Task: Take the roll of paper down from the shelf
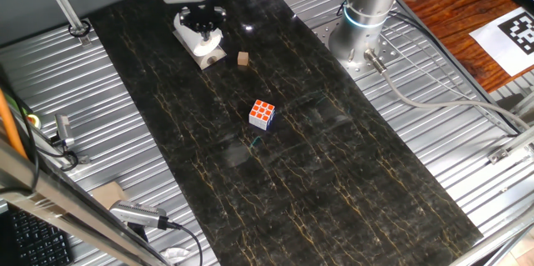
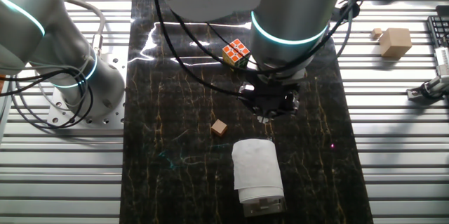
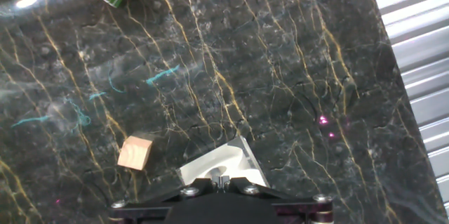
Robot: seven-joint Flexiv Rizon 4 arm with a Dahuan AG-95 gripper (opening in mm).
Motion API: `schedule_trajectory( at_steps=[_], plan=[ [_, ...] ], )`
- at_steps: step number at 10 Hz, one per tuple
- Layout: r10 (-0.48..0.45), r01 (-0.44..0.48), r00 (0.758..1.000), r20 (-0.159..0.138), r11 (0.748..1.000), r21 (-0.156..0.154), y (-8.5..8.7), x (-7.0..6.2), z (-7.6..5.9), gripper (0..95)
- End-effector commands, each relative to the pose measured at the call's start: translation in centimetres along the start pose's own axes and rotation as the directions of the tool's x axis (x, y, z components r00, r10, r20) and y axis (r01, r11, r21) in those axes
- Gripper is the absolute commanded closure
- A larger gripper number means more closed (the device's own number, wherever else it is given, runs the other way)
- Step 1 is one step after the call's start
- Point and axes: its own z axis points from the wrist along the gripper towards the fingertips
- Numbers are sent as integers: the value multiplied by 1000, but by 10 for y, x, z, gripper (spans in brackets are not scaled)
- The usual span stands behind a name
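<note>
Viewed from one fixed side, left to right: roll of paper lying on a small clear shelf at the far end of the dark marble mat; gripper poised directly above it, pointed downward, finger spread impossible to tell. Just right of the roll, small tan wooden block. Nearer mat centre, orange-and-white puzzle cube. Farthest right, arm base bolted to the ribbed tabletop.
</note>
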Motion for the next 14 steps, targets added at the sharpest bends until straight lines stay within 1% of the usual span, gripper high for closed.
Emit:
schedule_trajectory(
  at_steps=[1,2,3,4,7,11,12,14],
  plan=[
    [9,-9,1000,10,1000,7,-1,0,1,950],
    [17,-17,999,33,1000,4,-1,0,1,950],
    [23,-23,999,43,1000,6,-1,0,1,950],
    [19,-20,999,48,1000,13,-1,0,1,950],
    [13,-14,998,59,1000,17,-1,0,1,950],
    [-74,73,996,48,997,18,-1,0,1,950],
    [-114,113,993,34,993,21,-1,0,1,950],
    [-147,147,989,21,989,24,-2,7,0,950]
  ],
)
